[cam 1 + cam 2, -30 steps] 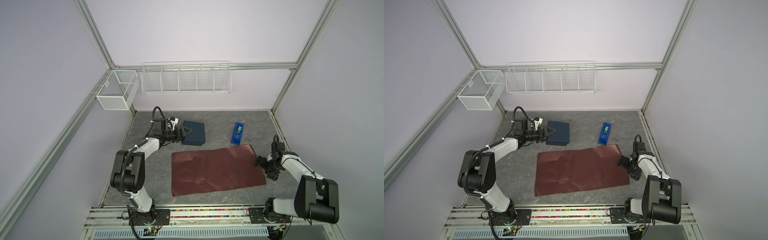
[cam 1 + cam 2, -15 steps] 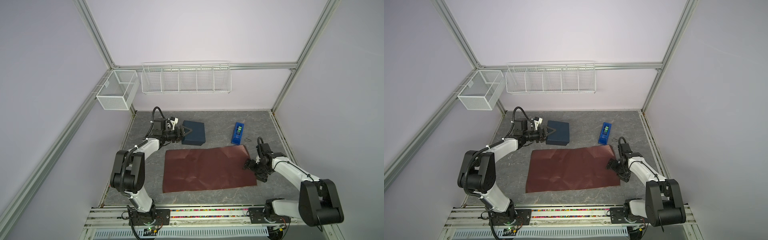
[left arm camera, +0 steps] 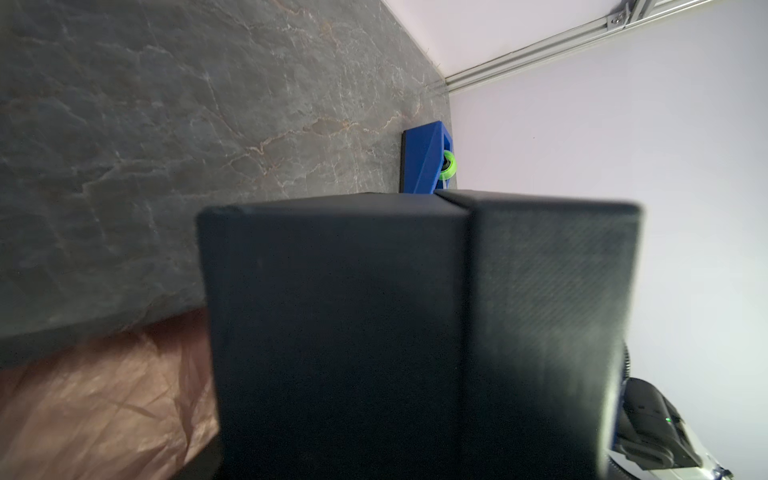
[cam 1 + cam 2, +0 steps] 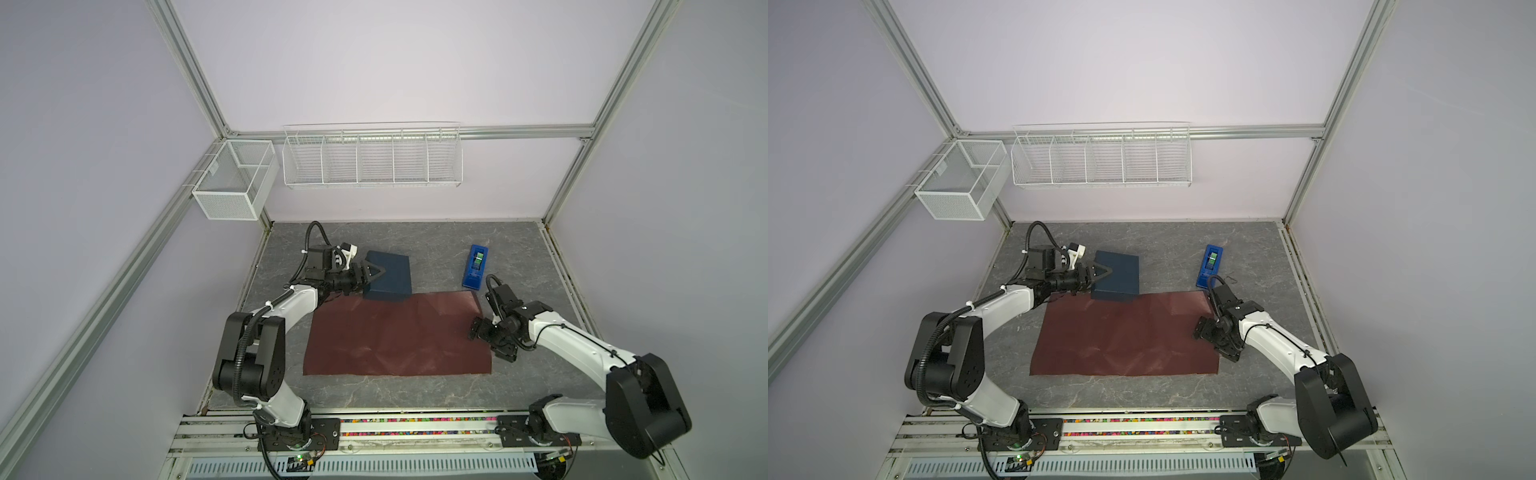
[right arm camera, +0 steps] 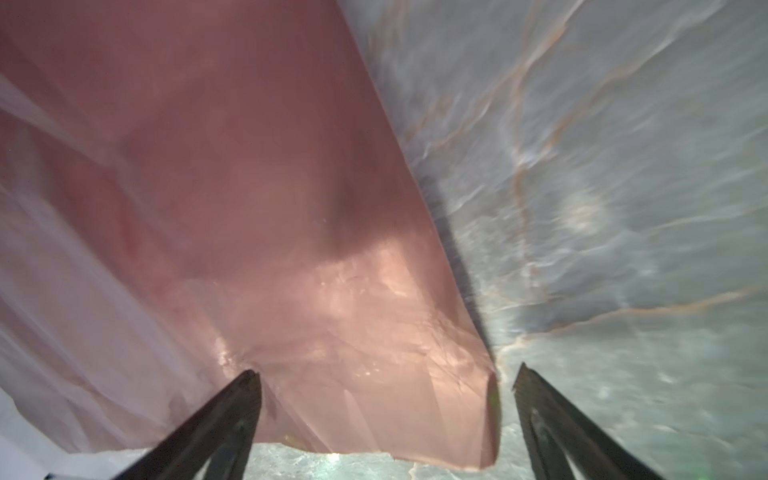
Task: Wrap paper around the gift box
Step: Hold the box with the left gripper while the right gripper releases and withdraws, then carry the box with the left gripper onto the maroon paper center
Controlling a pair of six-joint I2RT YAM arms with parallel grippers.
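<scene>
Top views both show a grey, marble-veined surface [image 4: 415, 245] carrying a large rectangular sheet of creased red-maroon wrapping paper [image 4: 395, 336], lying flat toward the front. A dark navy-blue lidded cardboard gift box [image 4: 392, 274] overlaps the sheet's far edge, toward its left end. A slim bright-blue tape dispenser [image 4: 474, 272] with a green roll stands just beyond the paper's far right corner. The left fingers [image 4: 367, 271] clamp the box's left side. The right fingers [image 5: 232, 411] are spread wide, holding nothing, straddling the paper's right edge.
</scene>
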